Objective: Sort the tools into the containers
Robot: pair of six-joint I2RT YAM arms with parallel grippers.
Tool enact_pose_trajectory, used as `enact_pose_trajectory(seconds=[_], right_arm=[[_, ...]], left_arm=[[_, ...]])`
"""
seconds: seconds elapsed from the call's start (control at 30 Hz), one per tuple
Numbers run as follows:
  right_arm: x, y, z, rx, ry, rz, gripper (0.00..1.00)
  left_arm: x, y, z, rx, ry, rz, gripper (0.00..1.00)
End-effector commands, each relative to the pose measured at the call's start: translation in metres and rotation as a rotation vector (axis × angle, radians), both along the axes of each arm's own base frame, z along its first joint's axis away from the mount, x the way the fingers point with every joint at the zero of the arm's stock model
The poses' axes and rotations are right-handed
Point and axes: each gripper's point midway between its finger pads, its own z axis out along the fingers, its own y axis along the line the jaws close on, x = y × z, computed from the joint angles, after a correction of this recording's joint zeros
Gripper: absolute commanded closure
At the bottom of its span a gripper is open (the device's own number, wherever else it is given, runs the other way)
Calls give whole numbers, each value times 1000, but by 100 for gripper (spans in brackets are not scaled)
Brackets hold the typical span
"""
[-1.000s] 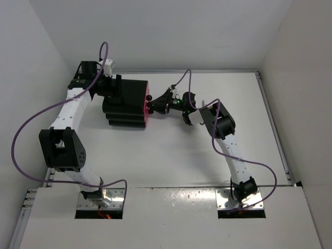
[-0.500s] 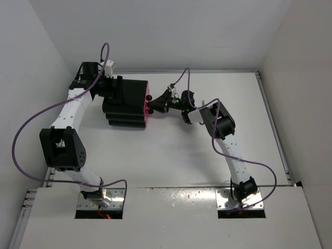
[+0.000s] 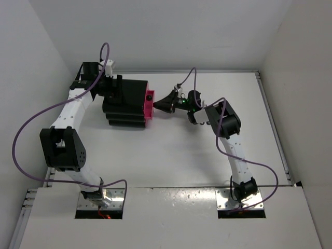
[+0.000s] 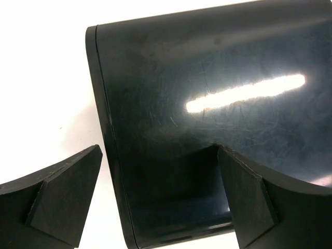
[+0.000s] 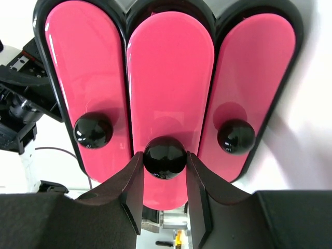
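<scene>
Right fingers (image 5: 129,189) clamped on the knob (image 5: 165,157) of the middle drawer (image 5: 171,78) so I can pull it. Left fingers (image 4: 62,192) spread wide, straddling the cabinet (image 4: 207,78) rear, likely bracing it on the tabletop (image 3: 171,155).

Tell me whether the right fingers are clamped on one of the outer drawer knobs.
No, the right fingers pinch the middle knob; the outer knobs sit free either side.

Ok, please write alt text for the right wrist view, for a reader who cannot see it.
The right fingers grip the round black knob of the middle drawer, one of three magenta-pink drawers side by side in a black cabinet. The other two drawers, one on each side, have their knobs free.
</scene>
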Motion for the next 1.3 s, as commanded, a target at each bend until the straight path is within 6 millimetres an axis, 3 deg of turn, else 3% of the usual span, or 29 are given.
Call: enact_pose_trajectory(seconds=[0.0,0.43,0.77,1.2,1.27], right_arm=[[7,-20,37,19,-136,-43,76],[-6,-64,24,-1,-95,-99,78],[-14,-75,15,-10,-72,-99,78],[-8,-88,2,-19,-45,-120,79],[-2,-87,5,-15,-57,-120,70]], left_arm=[[-5,6,-12,38,34,36,0],[-4,16,-17,56,45,78,0],[-3,16,-21,49,55,84,0],[-3,16,-21,49,55,84,0],[-3,16,-21,49,55,84,0]])
